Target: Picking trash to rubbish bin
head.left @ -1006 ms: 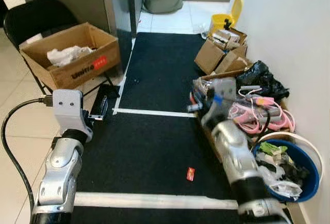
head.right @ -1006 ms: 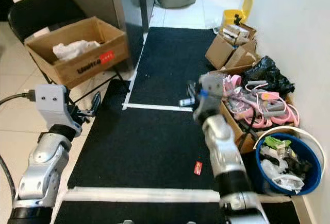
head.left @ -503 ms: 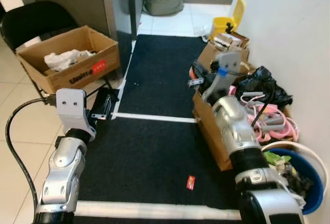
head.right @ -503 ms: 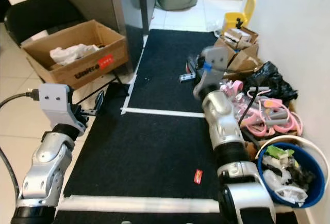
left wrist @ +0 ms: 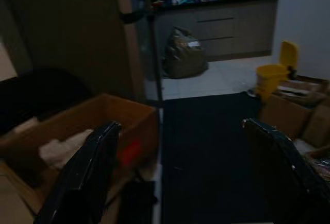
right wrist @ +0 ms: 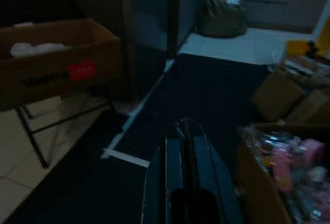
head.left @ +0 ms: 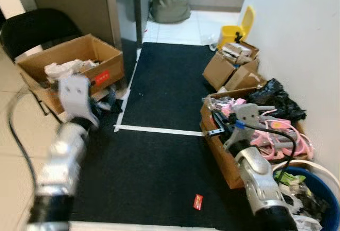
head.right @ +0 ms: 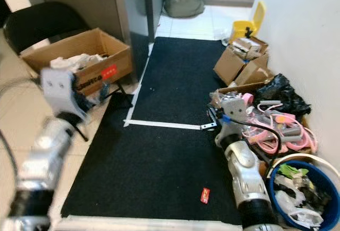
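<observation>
you've got one red wrapper (head.left: 197,202) lying on the black mat (head.left: 159,156), one blue bin (head.right: 311,202) near your right gripper (head.left: 214,126), fingers clenched together; left gripper (left wrist: 180,172) spread wide, holding nothing.

Matt black carpet (head.left: 164,151), brown cardboard box (head.left: 85,61), glossy blue plastic bin (head.right: 313,180).

Left arm (head.left: 66,146) motion-blurred; blue rubbish bin (head.right: 313,180) cut off by the frame's corner.

Small red wrapper (head.left: 197,202) on black mat (head.left: 164,87), blue bin (head.right: 304,196), yellow bin (head.left: 235,25), pink hangers (head.right: 276,127)
</observation>
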